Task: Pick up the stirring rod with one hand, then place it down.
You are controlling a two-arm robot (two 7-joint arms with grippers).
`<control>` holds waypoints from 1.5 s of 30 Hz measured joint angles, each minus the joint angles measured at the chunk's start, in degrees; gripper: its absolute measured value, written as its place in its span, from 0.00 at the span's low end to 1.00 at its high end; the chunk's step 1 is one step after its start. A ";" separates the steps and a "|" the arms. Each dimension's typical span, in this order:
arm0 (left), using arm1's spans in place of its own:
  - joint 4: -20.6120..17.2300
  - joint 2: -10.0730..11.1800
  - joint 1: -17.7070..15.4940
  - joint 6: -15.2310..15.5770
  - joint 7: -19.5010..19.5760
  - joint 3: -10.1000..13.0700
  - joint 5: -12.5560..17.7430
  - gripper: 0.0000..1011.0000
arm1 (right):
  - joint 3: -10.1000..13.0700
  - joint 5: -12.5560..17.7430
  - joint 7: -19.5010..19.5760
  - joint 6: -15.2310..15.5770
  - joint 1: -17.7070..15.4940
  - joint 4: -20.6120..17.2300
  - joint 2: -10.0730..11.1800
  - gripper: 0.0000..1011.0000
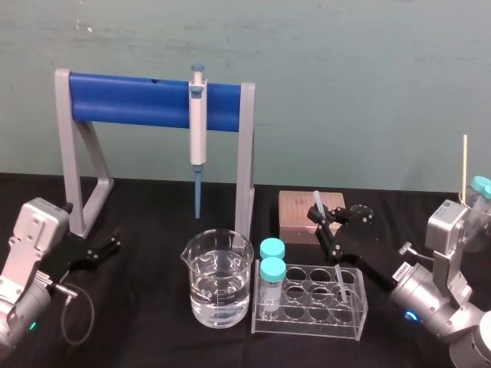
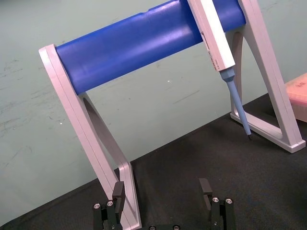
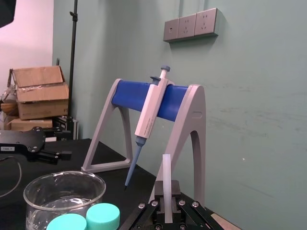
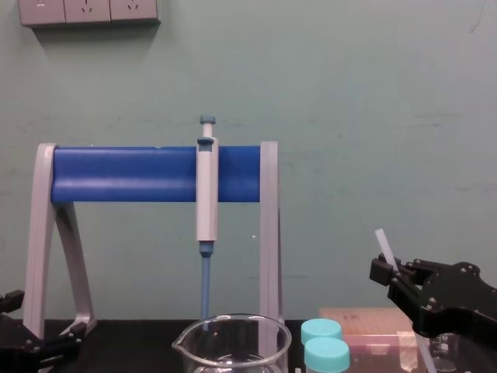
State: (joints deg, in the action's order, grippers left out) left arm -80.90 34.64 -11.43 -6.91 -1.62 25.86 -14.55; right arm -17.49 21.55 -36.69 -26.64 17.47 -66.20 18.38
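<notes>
stirring rod (image 3: 166,177) clamped in right end effector (image 3: 166,210), tilted

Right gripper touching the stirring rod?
Touching. Right wrist view: the stirring rod stands clamped between the right gripper's fingers.

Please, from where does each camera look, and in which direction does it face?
Head: high, looking down on the table; left end effector open, right end effector gripping the stirring rod.
Chest: low, looking forward; right end effector lower right.
Left wrist: faces the pipette stand; own fingers.
Right wrist: faces stand and beaker; own fingers.
Shared: all show the pipette.
</notes>
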 joint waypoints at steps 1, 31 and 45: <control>0.00 0.00 0.00 0.00 0.00 0.00 0.00 0.99 | -0.04 0.03 -0.01 0.09 0.07 0.12 0.06 0.07; 0.00 0.00 0.00 0.00 0.00 0.00 0.00 0.99 | 0.19 -0.43 2.07 2.99 0.41 -0.04 0.55 0.08; 0.00 0.00 0.00 0.00 0.00 0.00 0.00 0.99 | 0.19 -0.36 1.93 2.90 0.41 0.02 0.53 0.48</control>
State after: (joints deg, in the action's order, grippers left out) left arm -80.90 34.64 -11.43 -6.91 -1.62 25.86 -14.55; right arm -17.30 21.20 -34.77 -23.75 17.88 -66.18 18.91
